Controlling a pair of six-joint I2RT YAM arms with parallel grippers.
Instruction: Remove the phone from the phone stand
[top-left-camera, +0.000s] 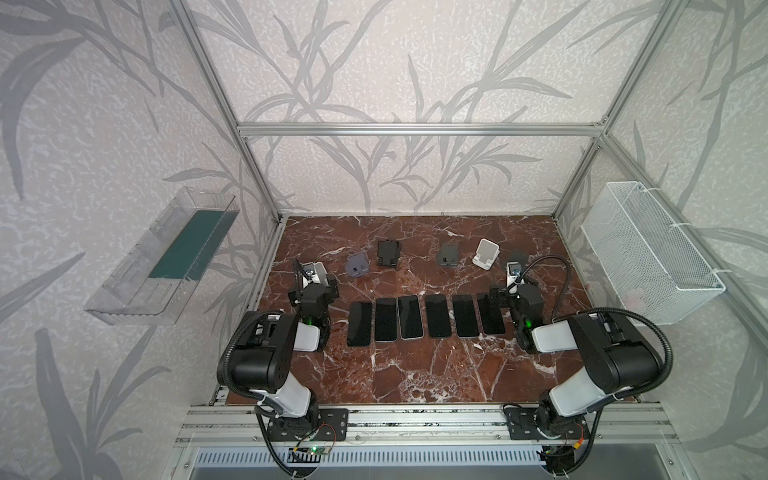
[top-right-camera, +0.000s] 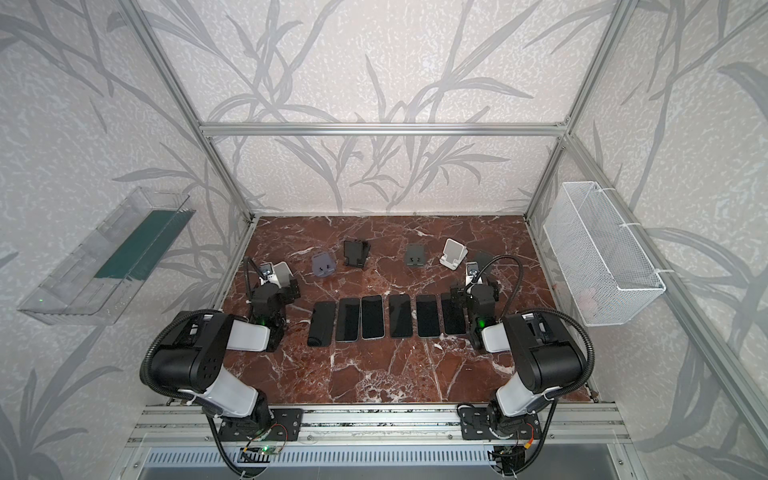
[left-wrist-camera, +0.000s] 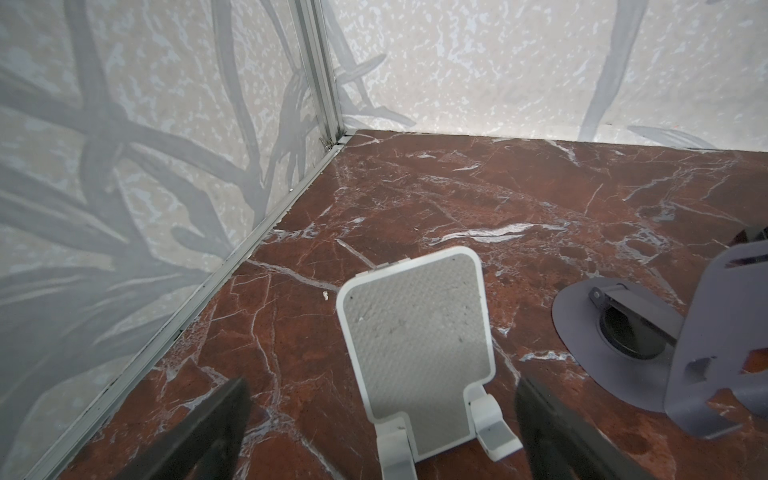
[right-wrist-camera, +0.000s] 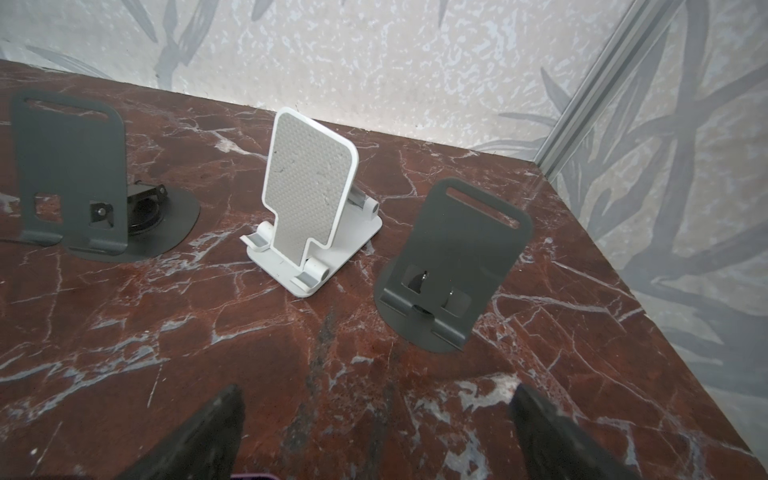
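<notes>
Fingers (left-wrist-camera: 208, 428) spread wide, left hand (left-wrist-camera: 380, 384), right hand (right-wrist-camera: 377, 390)

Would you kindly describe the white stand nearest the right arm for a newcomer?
On the marble table, look behind the phones. Second from the right in that far row is the white stand, pale between two dark grey stands.
</notes>
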